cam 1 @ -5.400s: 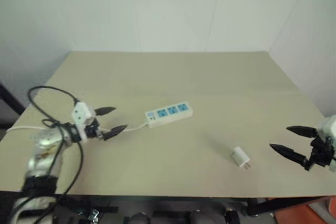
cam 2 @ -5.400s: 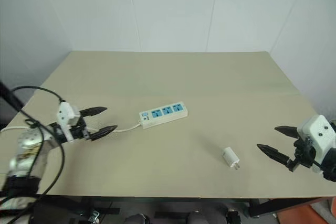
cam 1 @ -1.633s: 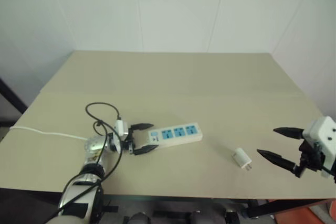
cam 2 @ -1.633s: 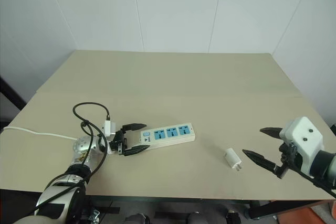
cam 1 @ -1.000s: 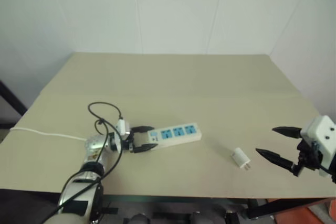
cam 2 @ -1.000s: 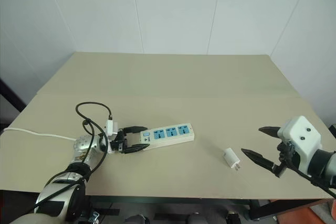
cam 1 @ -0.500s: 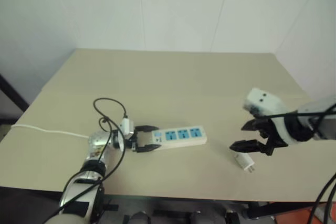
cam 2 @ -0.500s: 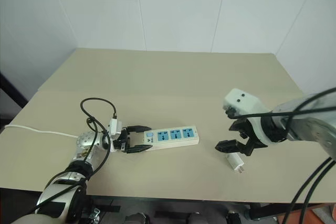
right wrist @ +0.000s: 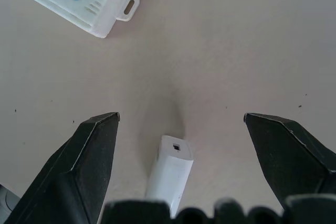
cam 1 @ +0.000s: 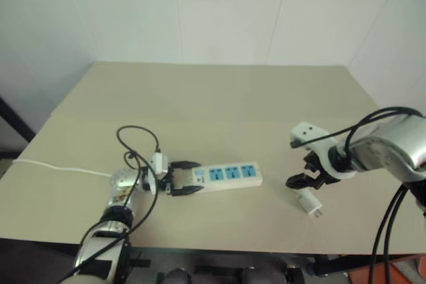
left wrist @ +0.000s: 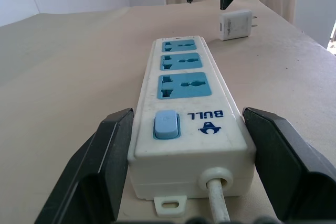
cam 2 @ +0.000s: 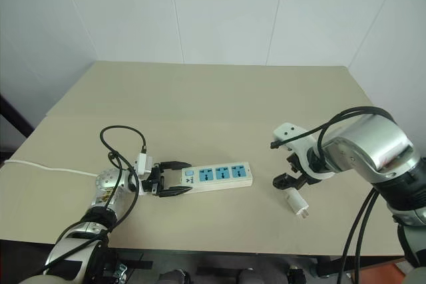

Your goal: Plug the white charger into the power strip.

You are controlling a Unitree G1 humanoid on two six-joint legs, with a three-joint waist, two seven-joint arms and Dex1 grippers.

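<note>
Pickup step: right gripper [right wrist: 178,124], spread wide, hovers over the white charger [cam 2: 295,202] near the tabletop's front edge; next, descend and pinch, while left gripper [left wrist: 184,129], closed on the power strip [cam 2: 216,175], holds it.

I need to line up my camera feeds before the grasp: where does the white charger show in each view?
Left eye view: white charger lying on the table, right of the power strip.
Right eye view: charger right of the strip's far end.
Left wrist view: charger beyond the strip's far end.
Right wrist view: charger between the right end effector's fingers.
Shared landmark: the power strip.
</note>
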